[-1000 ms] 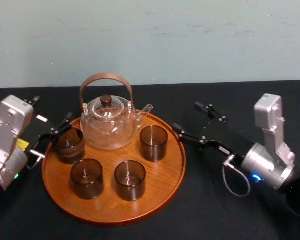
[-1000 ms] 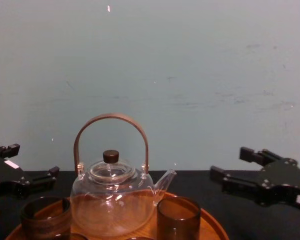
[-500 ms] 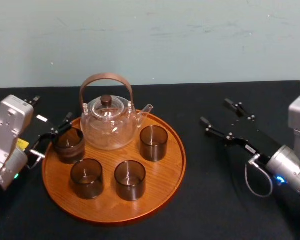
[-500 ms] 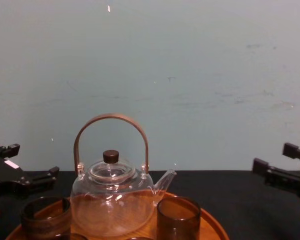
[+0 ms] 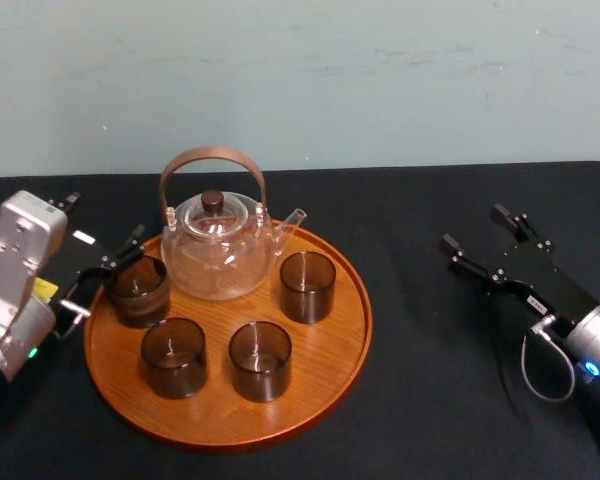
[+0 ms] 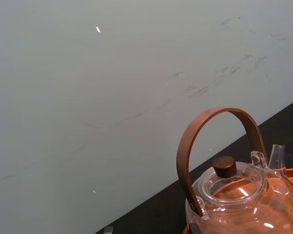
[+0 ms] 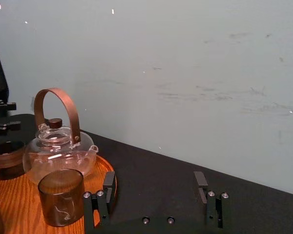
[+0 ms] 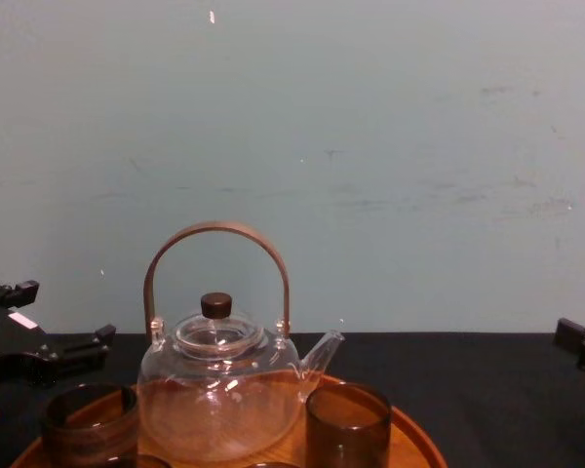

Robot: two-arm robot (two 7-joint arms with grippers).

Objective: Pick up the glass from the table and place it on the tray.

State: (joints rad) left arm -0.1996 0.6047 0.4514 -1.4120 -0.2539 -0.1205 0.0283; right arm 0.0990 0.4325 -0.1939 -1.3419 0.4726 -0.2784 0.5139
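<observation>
Even soft light, glints on teapot (image 5: pixel 218 250)

Held the left gripper (image 5: pixel 108 272) low at the left, fingers apart, silver wrist (image 5: pixel 22 255) rising behind it. Held the right gripper (image 5: pixel 474 228) out at the right, well apart from the other, fingers spread wide, forearm (image 5: pixel 598 345) slanting back toward the body.

Orange-brown wood-grain tray (image 5: pixel 325 345), clear teapot (image 5: pixel 218 255) with brown handle (image 5: pixel 212 153) and dark knob (image 5: pixel 212 200), smoky brown see-through glasses (image 5: pixel 307 286), plain black table (image 5: pixel 440 400), pale blue-green wall (image 5: pixel 380 80) with faint darker smudges
</observation>
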